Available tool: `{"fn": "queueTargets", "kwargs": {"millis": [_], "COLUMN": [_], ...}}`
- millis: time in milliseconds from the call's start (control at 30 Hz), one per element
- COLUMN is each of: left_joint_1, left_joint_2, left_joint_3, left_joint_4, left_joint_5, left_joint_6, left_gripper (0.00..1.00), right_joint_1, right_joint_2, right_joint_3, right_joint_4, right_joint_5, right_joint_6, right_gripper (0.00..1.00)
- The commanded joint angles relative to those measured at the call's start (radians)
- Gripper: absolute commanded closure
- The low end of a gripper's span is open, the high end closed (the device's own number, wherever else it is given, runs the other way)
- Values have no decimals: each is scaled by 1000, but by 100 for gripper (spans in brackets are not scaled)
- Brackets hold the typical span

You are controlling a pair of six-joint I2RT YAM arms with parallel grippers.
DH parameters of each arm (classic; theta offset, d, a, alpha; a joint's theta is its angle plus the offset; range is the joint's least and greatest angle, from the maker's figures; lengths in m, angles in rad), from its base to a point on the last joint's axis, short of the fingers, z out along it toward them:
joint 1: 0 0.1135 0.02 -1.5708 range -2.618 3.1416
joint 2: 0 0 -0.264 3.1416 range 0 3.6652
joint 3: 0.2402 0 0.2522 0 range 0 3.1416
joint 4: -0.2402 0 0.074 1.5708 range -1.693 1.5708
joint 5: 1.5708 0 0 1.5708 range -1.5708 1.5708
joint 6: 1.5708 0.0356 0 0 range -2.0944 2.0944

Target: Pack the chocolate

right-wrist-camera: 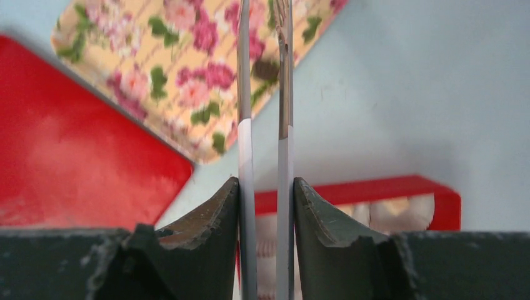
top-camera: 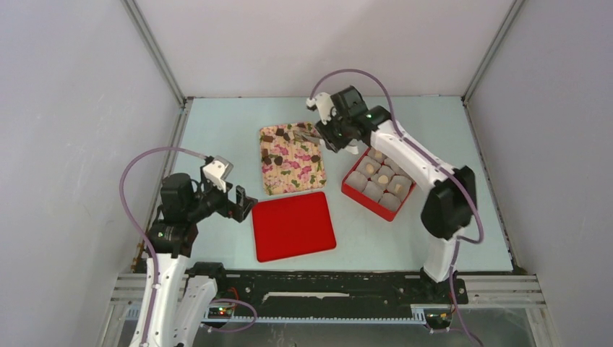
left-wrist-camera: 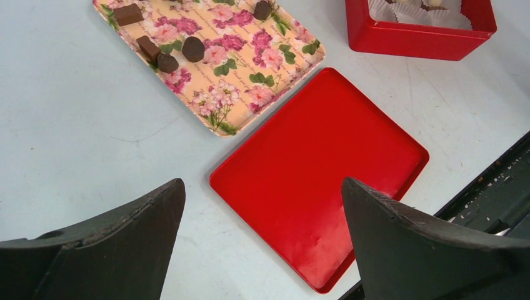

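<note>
The right gripper (right-wrist-camera: 265, 194) is clamped on a pair of metal tongs (right-wrist-camera: 244, 144), squeezing the blades to a narrow gap. Out at their tips a dark chocolate (right-wrist-camera: 265, 69) lies on the floral tray (right-wrist-camera: 169, 81); I cannot tell whether it is pinched. The step in hand looks like picking a piece. The next move, I judge, calls for a lift and a carry to a paper cup (left-wrist-camera: 384, 9) in the red box (right-wrist-camera: 375, 187) close under the fingers. The left gripper (left-wrist-camera: 262, 187) hangs wide open above the red lid (left-wrist-camera: 319, 162), with more chocolate beyond it.
</note>
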Motion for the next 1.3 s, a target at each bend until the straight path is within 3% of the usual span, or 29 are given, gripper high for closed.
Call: {"fn": "queueTargets", "kwargs": {"millis": [0, 100, 300, 867, 1267], "left_joint_1": [15, 15, 15, 46, 47], "left_joint_2": [-25, -28, -19, -3, 6], "left_joint_3": [7, 6, 8, 7, 2], "left_joint_4": [-8, -11, -9, 2, 12], "left_joint_5": [-5, -2, 1, 1, 3], "left_joint_6": [-1, -3, -7, -11, -12], "left_gripper": [2, 2, 2, 2, 2], "right_joint_1": [-9, -12, -8, 2, 10], "right_joint_2": [186, 289, 384, 470, 460], "right_joint_3": [223, 354, 429, 470, 458], "right_joint_4": [28, -2, 21, -10, -29], "right_joint_5": [5, -6, 10, -32, -23], "right_joint_6": [79, 112, 120, 118, 122], "right_gripper": [64, 64, 64, 59, 62]}}
